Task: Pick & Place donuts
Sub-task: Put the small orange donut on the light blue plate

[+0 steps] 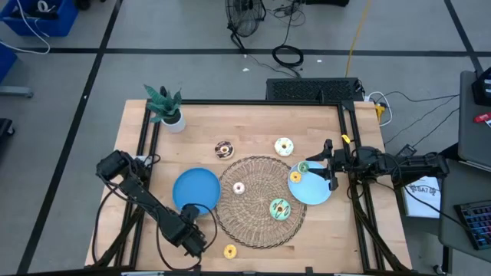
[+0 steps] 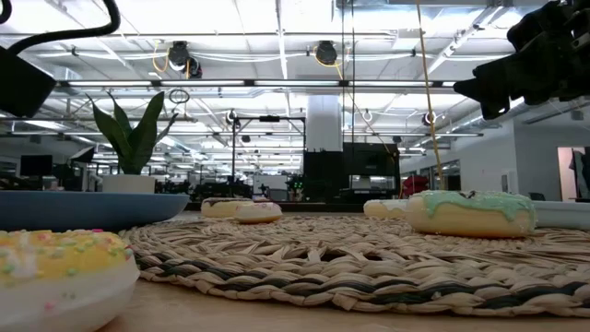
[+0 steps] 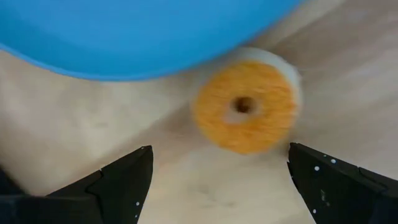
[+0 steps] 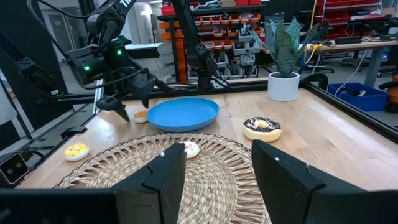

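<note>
L gripper [image 3: 217,180] wide open, empty, over orange donut [image 3: 244,107] beside blue plate [image 3: 143,37]; R gripper [image 4: 217,180] part-open, empty, above light-blue plate.

two donuts [image 1: 278,208] on mat [image 1: 257,224], plates [image 1: 196,188] flanking

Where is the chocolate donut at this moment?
In the high view the chocolate donut lies on the bare wooden table, just beyond the woven mat's far left edge, between the potted plant and the white-iced donut.
</note>
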Motion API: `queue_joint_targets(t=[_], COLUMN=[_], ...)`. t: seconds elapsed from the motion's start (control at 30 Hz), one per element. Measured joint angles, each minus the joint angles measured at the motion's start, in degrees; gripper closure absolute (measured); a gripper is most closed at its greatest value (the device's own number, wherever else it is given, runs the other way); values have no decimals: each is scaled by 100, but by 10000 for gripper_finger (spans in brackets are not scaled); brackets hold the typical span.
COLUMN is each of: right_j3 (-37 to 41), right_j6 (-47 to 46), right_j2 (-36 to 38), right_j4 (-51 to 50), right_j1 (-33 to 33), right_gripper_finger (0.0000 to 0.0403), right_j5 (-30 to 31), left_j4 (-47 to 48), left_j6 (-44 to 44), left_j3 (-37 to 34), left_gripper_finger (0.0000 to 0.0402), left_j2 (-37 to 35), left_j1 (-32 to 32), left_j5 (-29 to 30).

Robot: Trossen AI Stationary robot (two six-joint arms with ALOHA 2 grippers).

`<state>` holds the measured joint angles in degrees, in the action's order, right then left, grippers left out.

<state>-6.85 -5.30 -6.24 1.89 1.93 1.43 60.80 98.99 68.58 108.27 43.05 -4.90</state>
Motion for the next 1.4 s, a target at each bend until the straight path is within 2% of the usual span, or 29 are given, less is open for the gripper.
queue_joint_targets(t=[0.13, 0.3, 0.57, 1.1, 1.4], right_j3=[2, 2, 2, 2, 2], right_j6=[-2, 0, 0, 0, -1], right_j2=[0, 1, 0, 0, 0], right_j4=[0, 0, 0, 0, 0], right_j1=[0, 0, 0, 0, -1], right_gripper_finger=[232, 232, 232, 232, 232], right_j5=[1, 2, 2, 2, 1], left_j4=[356, 281, 49, -998, -2118], left_j6=[-226, -752, -932, -1169, -2057], left_j3=[0, 0, 0, 0, 0], left_gripper_finger=[34, 34, 34, 34, 34], left_j2=[0, 0, -2, -4, -4], left_j1=[0, 0, 0, 0, 0], left_j5=[191, 632, 642, 724, 920])
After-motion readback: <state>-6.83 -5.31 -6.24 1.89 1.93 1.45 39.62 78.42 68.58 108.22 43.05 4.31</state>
